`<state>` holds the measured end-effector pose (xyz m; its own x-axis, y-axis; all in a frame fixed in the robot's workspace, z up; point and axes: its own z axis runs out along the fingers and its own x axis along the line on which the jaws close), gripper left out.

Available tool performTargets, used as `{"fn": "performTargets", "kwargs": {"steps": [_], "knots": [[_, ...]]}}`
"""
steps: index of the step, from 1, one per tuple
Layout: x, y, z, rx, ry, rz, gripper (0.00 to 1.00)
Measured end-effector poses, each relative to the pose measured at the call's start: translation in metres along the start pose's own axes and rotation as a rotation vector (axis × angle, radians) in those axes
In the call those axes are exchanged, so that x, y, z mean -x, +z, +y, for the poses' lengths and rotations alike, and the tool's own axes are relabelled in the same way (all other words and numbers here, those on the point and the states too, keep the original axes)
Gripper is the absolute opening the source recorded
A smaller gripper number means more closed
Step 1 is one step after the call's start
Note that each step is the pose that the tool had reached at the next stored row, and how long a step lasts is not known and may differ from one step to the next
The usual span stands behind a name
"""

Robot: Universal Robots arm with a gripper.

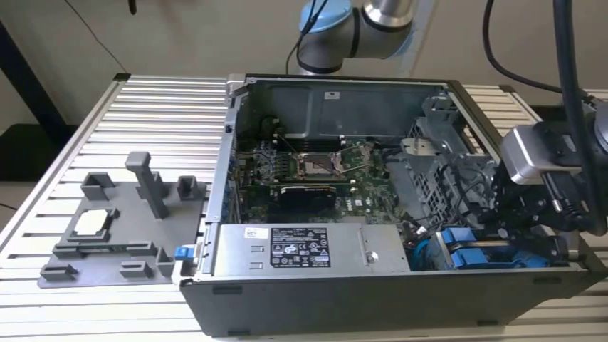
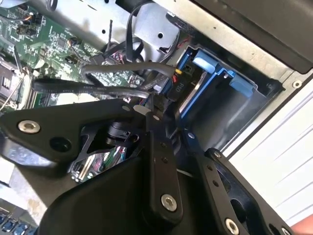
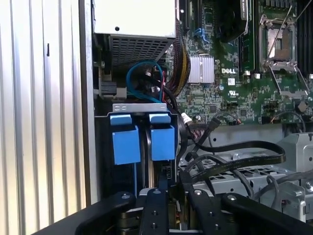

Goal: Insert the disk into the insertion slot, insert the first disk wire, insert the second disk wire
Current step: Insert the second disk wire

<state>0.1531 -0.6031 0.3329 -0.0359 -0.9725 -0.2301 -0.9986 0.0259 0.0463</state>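
Low in the exterior view's right corner, the disk [image 1: 472, 257] sits in its bay inside the case [image 1: 285, 299]; I judge it stiff, hefty, best held by its blue carrier. My gripper [image 3: 168, 205] hovers just beside it, fingers nearly together, contents I cannot tell
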Motion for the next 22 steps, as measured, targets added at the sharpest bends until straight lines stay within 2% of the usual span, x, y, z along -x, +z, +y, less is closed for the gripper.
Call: {"fn": "performTargets", "kwargs": {"steps": [6,8,16,22], "knots": [[0.0014,-0.0058,0.0002,0.0008,0.0,0.0004,0.24],[0.0023,-0.0096,0.0004,0.001,0.0,0.0003,0.24],[0.0091,-0.0383,0.0018,0.0011,0.0,0.0003,0.24],[0.0129,-0.0543,0.0026,0.001,0.0,0.0003,0.24]]}}
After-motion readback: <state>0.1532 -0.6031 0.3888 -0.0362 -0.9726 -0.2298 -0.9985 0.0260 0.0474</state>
